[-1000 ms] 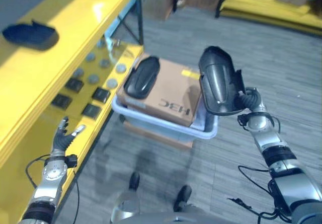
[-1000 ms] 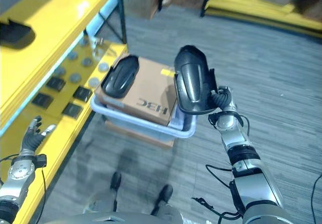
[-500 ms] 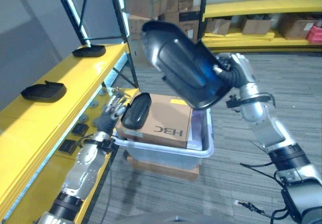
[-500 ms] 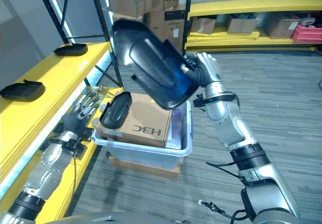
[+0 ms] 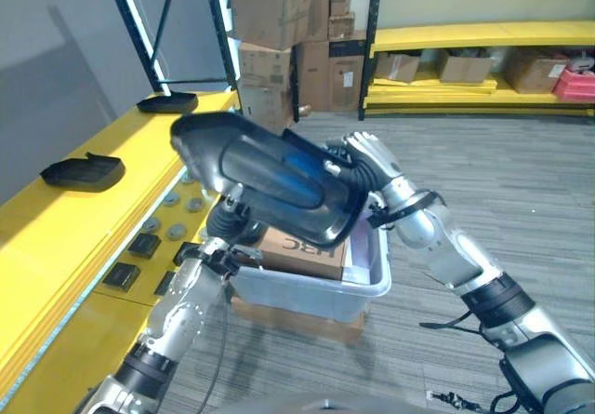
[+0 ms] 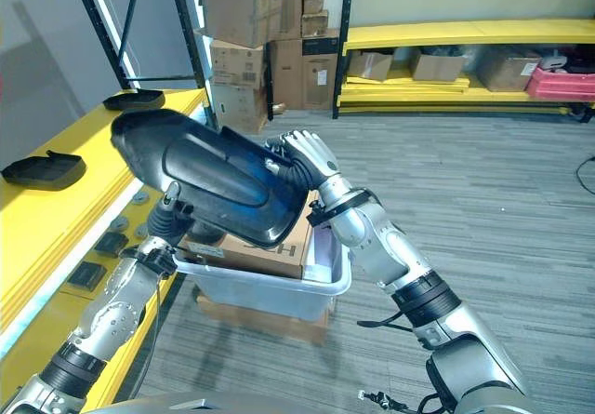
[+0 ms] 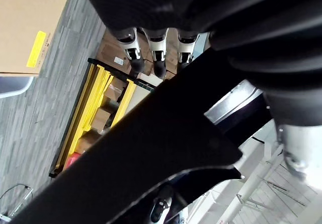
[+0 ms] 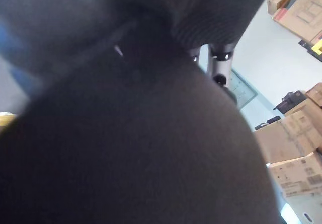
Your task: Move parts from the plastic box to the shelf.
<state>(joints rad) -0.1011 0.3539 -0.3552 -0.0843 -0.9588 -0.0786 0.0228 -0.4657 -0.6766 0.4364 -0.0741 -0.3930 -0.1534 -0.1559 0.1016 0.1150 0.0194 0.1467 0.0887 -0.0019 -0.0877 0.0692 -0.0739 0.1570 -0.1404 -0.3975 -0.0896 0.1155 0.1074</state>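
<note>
While the big black part (image 5: 265,180) is held up in the air above the plastic box (image 5: 311,288), it's gripped at one end by the right hand (image 5: 364,165), fingers wrapped on its edge. The left hand (image 5: 226,225) is tucked underneath it, with its fingers spread. Two more black parts (image 5: 82,169) are seen lying on the yellow shelf (image 5: 56,223).

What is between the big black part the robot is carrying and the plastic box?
A brown cardboard box sits in the pale plastic box, right under the big glossy black part, seen in both eye views.
</note>
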